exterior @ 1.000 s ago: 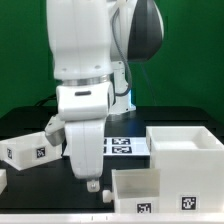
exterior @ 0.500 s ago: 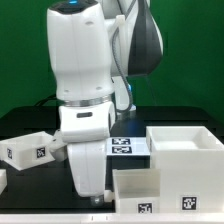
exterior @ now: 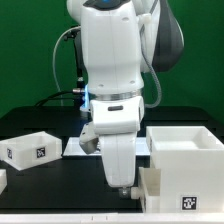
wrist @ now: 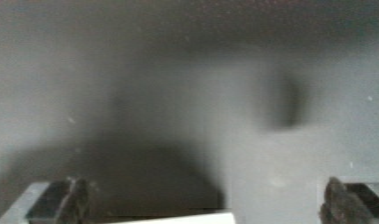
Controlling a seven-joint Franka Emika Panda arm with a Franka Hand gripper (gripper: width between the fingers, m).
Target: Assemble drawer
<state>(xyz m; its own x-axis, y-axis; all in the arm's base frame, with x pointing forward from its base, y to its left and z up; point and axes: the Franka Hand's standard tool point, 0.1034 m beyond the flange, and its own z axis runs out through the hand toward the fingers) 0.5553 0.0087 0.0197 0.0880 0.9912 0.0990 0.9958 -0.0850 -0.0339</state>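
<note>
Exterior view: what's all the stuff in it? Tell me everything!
small box: one, white with a tag, exterior view's left
tall box: one, white, exterior view's right, at the front
low box: one, white with a tag, at the left side of the tall box
marker board: one, white, flat, mostly hidden
table: one, black, under everything
wall: one, green, behind
arm: one, white, middle
gripper: one, open, low over the table

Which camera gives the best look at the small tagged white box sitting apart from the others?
The exterior view: the small box shows clearly, tag facing the camera. The wrist view misses it, showing mostly blurred dark surface and the gripper's fingertips.
</note>
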